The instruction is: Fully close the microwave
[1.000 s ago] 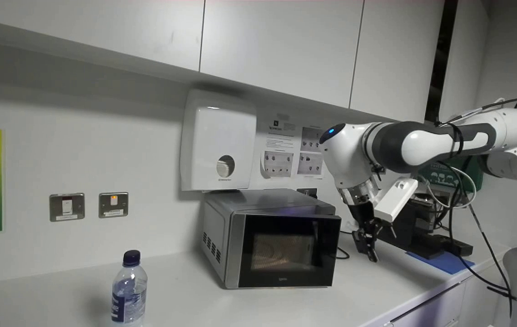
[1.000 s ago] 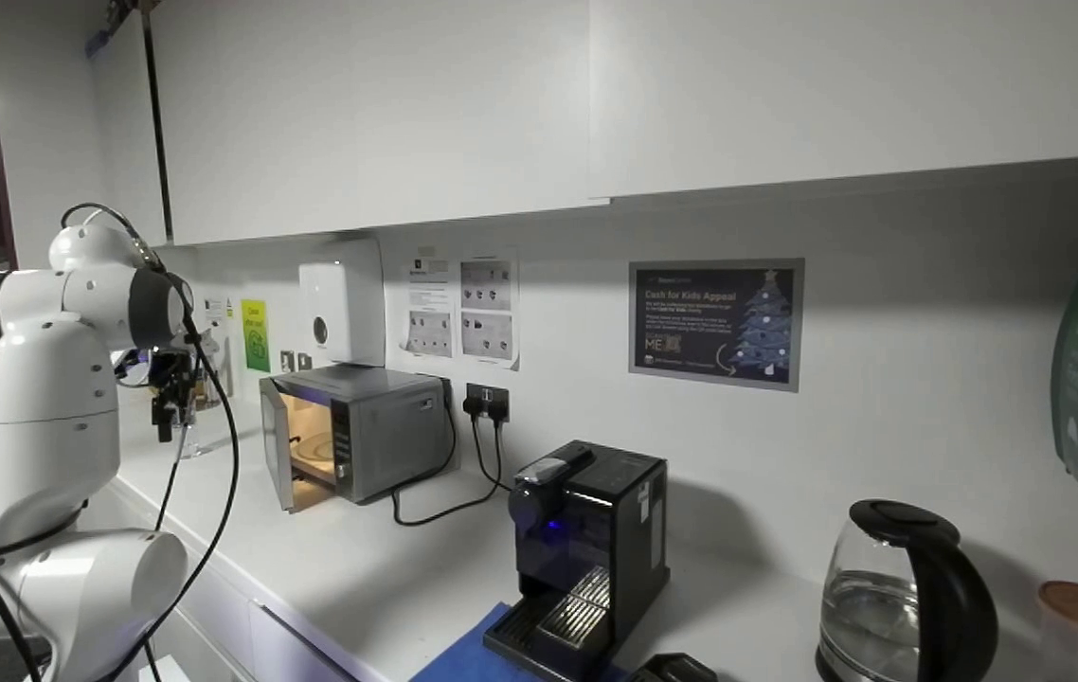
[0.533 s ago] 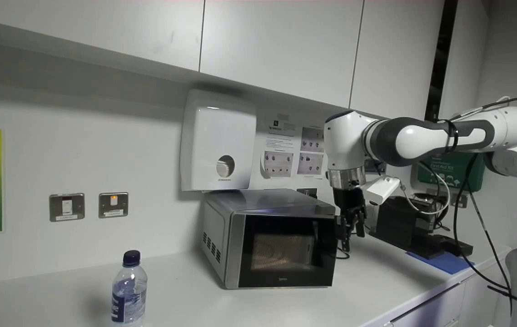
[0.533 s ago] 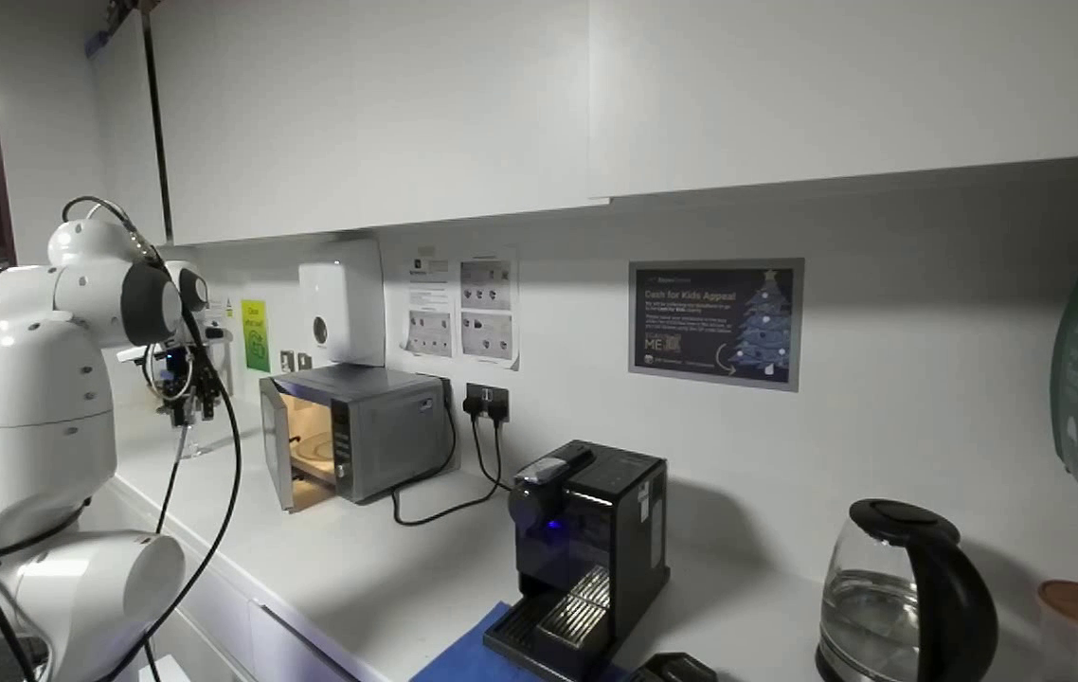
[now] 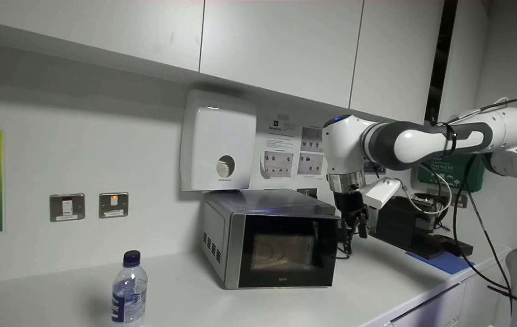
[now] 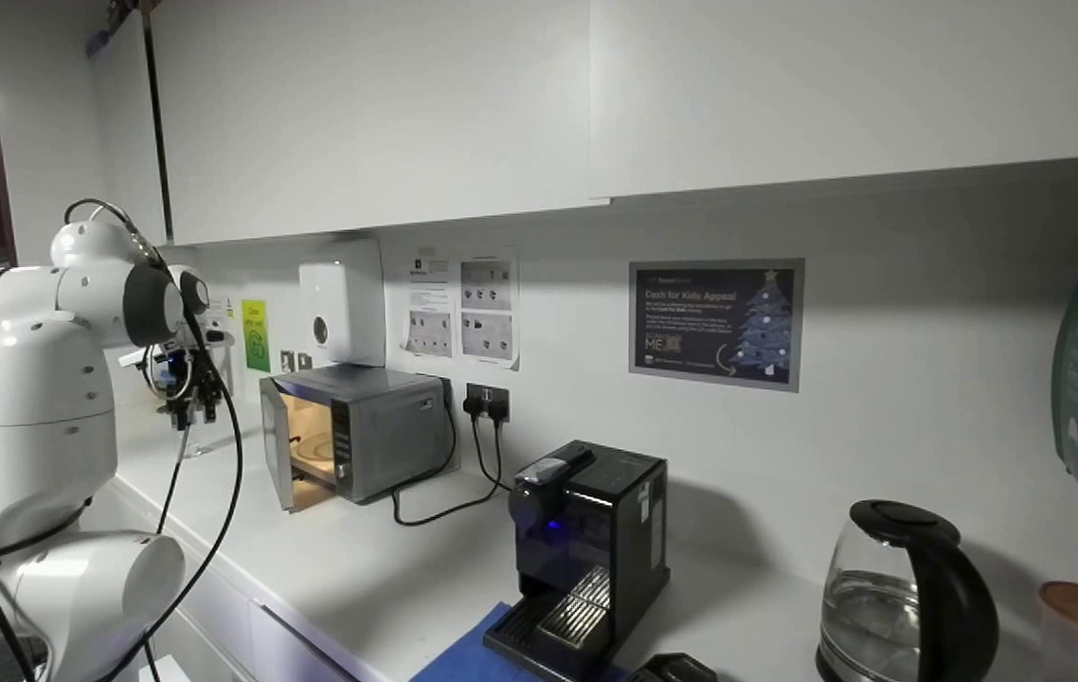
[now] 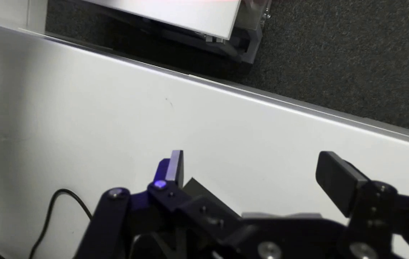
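The silver-grey microwave (image 6: 394, 434) stands on the countertop (image 5: 186, 295), wallward of my Robotiq gripper (image 7: 253, 167), which hangs spread near the free edge of the ajar door (image 5: 289, 252), so I'd push toward the wall (image 6: 567, 426).

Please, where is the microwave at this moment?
In an exterior view, the microwave stands just below centre on the white counter, under the white wall box and right of the water bottle.
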Controlling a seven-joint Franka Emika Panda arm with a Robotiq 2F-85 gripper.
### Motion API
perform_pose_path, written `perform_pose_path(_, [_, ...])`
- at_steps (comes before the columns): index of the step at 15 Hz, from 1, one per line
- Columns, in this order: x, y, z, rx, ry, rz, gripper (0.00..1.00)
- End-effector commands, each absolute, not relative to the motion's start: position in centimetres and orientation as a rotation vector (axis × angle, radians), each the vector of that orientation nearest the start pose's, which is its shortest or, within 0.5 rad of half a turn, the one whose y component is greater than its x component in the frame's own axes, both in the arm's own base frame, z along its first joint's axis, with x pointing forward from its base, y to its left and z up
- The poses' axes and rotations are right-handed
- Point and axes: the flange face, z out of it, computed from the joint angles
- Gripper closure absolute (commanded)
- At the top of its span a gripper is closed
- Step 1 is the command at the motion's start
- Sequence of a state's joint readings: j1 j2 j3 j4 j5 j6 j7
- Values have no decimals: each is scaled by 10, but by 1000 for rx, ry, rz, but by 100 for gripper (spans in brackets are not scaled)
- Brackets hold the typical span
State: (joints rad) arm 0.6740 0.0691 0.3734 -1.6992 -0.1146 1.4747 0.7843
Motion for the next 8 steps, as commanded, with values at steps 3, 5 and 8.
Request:
perform_pose_path(3, [304,464,512,-3545,-156,51,0])
perform_pose_path(5, [310,467,508,-3569,-73,-96,0])
perform_pose_path(8, [318,474,506,-3553,-80,-284,0])
